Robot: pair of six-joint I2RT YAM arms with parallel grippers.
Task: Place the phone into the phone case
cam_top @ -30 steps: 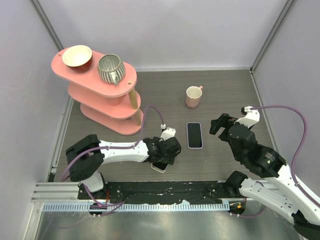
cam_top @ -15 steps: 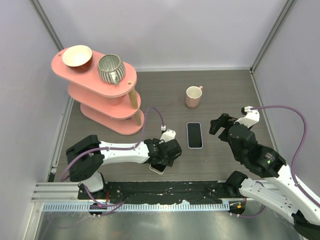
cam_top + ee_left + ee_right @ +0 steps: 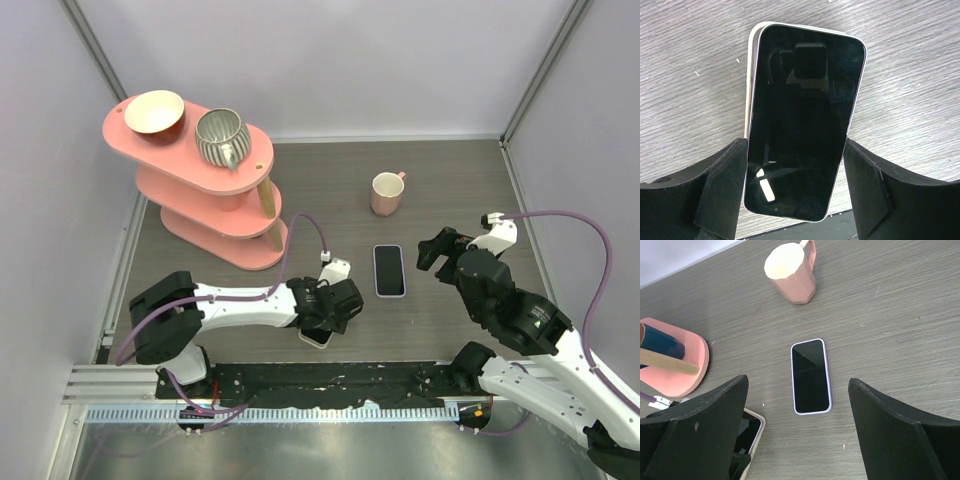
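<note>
Left arm (image 3: 240, 300) outstretched low, left gripper (image 3: 796, 150) wide astride the phone (image 3: 805, 100); right gripper (image 3: 797, 385) raised, wide too.

1. Drew the left gripper (image 3: 320, 318) slightly toward the near edge of the table (image 3: 450, 190), white camera block (image 3: 336, 270) on the wrist along with it.
2. Pushed the top of the purple cable (image 3: 303, 215) loop a little to the right.
3. Slid the left arm's elbow (image 3: 163, 303) a touch nearer and further left.
4. Shifted the corner of the phone case (image 3: 314, 338) peeking out beneath that gripper marginally left and nearer.
</note>
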